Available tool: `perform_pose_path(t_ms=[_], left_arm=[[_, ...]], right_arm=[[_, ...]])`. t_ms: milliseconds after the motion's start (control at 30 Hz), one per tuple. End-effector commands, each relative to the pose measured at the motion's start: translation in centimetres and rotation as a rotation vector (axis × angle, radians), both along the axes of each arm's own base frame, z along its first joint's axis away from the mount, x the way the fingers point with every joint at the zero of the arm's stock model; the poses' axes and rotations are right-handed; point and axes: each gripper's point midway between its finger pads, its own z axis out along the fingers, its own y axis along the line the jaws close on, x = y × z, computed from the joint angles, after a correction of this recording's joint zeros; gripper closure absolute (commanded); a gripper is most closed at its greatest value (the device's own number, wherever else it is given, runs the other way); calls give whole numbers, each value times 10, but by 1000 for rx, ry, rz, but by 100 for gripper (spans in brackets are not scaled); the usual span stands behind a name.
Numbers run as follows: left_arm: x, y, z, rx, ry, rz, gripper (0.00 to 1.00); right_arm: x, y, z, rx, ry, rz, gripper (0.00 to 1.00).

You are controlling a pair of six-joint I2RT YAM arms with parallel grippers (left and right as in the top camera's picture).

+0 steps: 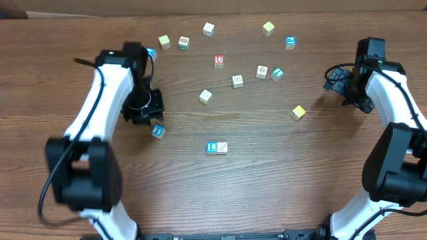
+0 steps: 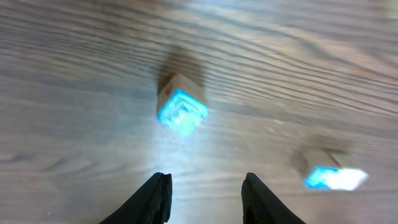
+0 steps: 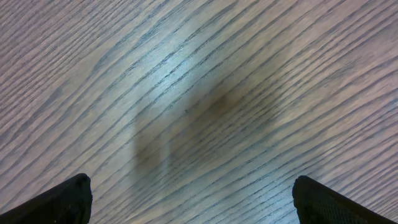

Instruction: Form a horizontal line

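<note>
Wooden table [image 1: 280, 193] bore the horizontal line [image 1: 217, 148], two touching cubes. Well right of the line, your right gripper [image 3: 191, 190] stood wide apart, empty. Left of the line, your left gripper [image 2: 207, 190] hung partly apart, holding nothing. A blue-faced cube [image 2: 182, 112] lay just ahead of it. You needed to centre the gripper over that cube before closing.

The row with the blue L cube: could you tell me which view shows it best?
Overhead: the row shows whole and sharp. The left wrist view shows only a blurred blue shape, possibly it; the right wrist view shows only the table.
</note>
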Motion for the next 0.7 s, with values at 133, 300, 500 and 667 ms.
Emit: perform_pose_path(t_ms=[133, 300, 500, 667], left_arm=[[-11, 26, 66, 237, -191, 99, 61], [-5, 15, 57, 244, -201, 74, 19], [7, 12, 23, 259, -162, -38, 42], [10, 11, -11, 273, -72, -105, 38]], right_arm=[[7, -3, 16, -15, -44, -2, 0], [7, -3, 16, -15, -44, -2, 0], [7, -3, 16, -15, -44, -2, 0], [7, -3, 16, -15, -44, -2, 0]])
